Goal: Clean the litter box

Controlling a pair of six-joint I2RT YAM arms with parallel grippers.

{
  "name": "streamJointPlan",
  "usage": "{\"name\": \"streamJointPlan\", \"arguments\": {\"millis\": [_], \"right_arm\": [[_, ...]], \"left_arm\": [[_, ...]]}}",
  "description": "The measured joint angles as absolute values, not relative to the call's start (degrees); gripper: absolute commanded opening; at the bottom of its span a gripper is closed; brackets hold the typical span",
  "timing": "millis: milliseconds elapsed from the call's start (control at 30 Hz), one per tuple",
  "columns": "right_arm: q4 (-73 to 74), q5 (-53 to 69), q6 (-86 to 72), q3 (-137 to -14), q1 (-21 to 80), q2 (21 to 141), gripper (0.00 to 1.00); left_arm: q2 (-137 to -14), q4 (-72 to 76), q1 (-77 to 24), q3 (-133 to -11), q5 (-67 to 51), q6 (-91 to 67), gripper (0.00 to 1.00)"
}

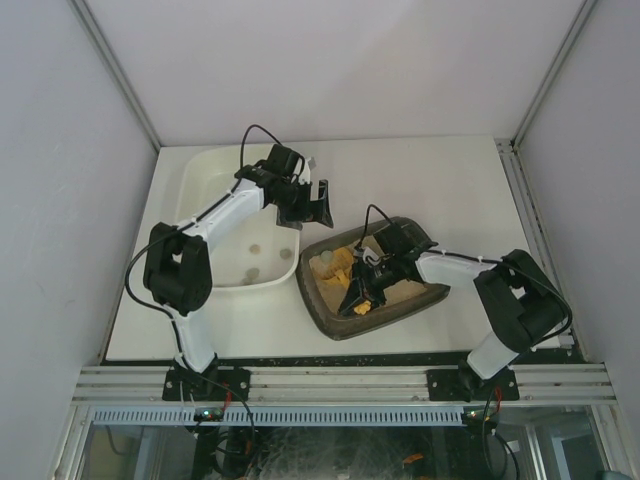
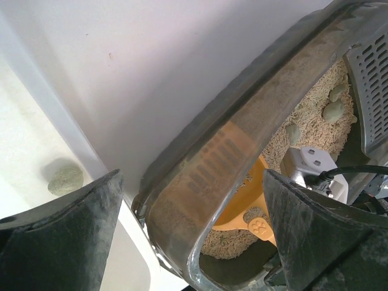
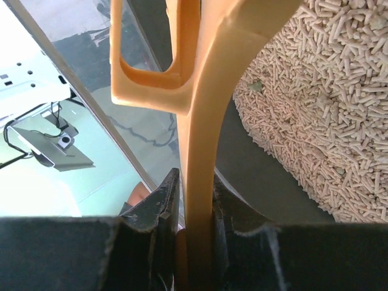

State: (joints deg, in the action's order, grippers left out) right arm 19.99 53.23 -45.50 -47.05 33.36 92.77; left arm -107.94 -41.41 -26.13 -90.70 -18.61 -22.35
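The dark brown litter box (image 1: 330, 318) lies at the table's middle, with beige pellet litter (image 3: 327, 109) spread across its floor. My right gripper (image 3: 197, 200) is shut on the handle of an orange scoop (image 3: 206, 121), whose head rests in the litter (image 1: 335, 265). My left gripper (image 1: 315, 205) is open by the box's far left corner. In the left wrist view the ribbed rim (image 2: 230, 157) runs between its wide-apart fingers (image 2: 60, 242), and I cannot tell whether they touch it. Several greenish clumps (image 2: 333, 111) sit on the litter.
A larger white tub (image 1: 200, 165) stands left of the litter box, almost touching it, with a few grey-green clumps (image 1: 256, 247) on its floor. One such clump (image 2: 65, 179) shows in the left wrist view. Grey walls close in the table on three sides.
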Motion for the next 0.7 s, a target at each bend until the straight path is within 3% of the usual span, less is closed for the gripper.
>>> {"name": "streamJointPlan", "arguments": {"millis": [267, 700], "right_arm": [[9.6, 52.4, -49.3, -41.1, 33.8, 89.0, 0.00], [11.2, 47.8, -49.7, -40.6, 35.4, 85.2, 0.00]], "left_arm": [[-107.9, -41.4, -26.1, -90.7, -18.6, -22.3, 1.00], [-107.9, -41.4, -26.1, -90.7, -18.4, -22.3, 1.00]]}}
